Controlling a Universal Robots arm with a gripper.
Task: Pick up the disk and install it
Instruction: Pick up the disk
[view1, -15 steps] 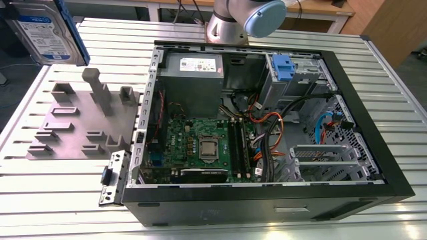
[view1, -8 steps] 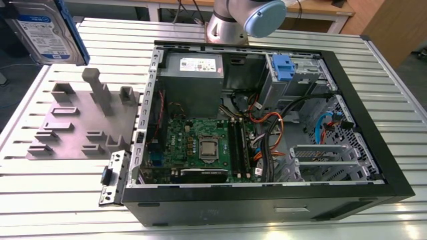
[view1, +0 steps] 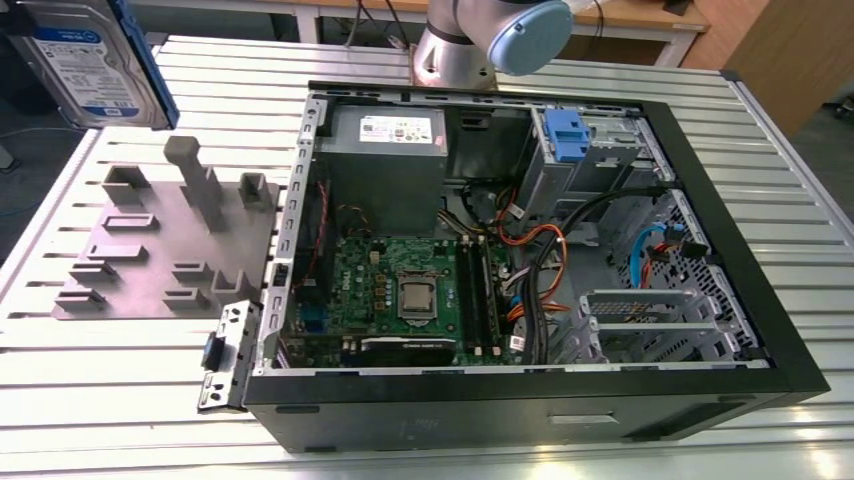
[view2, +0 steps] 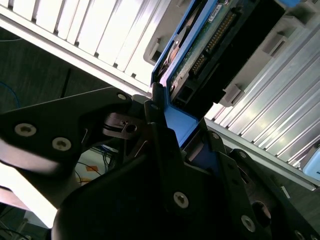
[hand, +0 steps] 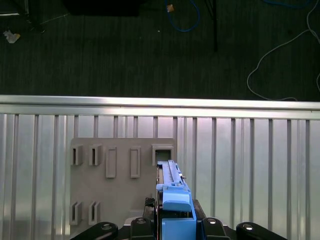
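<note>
The disk (view1: 87, 60), silver with a white-and-blue label and blue caddy rails, hangs upright above the far corner of the table on the exterior view's left, over the grey fixture plate (view1: 160, 240). In the first wrist view its blue rail (hand: 175, 200) stands edge-on between my gripper's (hand: 175, 225) black fingers, with the fixture plate (hand: 115, 185) beneath it. The second wrist view shows the disk's circuit-board side and connector (view2: 210, 45), with my gripper (view2: 185, 135) shut on the blue rail. The disk touches neither the plate nor the table.
An open black computer case (view1: 787, 330) lies on the slatted aluminium table (view1: 120, 370), with its motherboard, cables and a metal drive cage carrying a blue latch (view1: 567, 135). The arm's base (view1: 461, 45) stands behind the case. Dark floor with cables lies past the table edge (hand: 160, 102).
</note>
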